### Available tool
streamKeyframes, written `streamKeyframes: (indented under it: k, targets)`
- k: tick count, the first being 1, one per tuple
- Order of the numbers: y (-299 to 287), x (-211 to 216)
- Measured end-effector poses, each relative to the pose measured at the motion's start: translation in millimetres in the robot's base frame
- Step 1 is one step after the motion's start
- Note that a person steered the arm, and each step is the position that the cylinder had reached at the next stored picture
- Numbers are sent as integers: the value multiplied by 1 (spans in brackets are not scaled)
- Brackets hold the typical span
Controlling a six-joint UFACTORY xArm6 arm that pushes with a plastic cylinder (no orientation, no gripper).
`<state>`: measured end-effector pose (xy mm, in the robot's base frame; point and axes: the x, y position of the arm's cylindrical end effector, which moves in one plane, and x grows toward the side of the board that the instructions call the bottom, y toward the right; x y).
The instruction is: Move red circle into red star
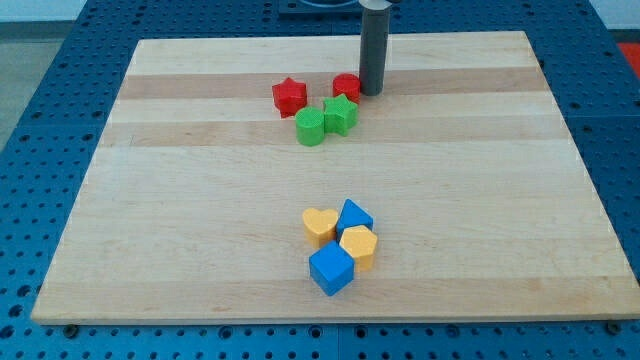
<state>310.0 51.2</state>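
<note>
table [200, 240]: pale wood board with lengthwise grain bands, smooth, sitting on a blue perforated base [40, 150].

our arm carries no gripper, so nothing opens, closes or is held; it ends in a plain dark matte rod. my tip [371, 94] sits just at the view's right of the red circle [346, 86], touching or very nearly so.

progress: we judge the push as only begun. red circle lies near the view's top, apart from the red star [289, 96], which is to its left with a bare gap of table between them. what is left: slide the circle leftward across that gap until it meets the star.

upper group: green star [340, 115] lies just below the red circle, against the green circle [311, 127]; both could catch on the way.

lower group, well apart from the task: yellow heart [320, 227], blue triangle-like block [354, 215], yellow hexagon [358, 245], blue cube [331, 269], packed together.

all blocks look like moulded plastic, faintly ridged on top, flat-topped, low.
</note>
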Motion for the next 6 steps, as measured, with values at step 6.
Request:
streamKeyframes:
  k: [6]
  targets:
    - [-20, 0]
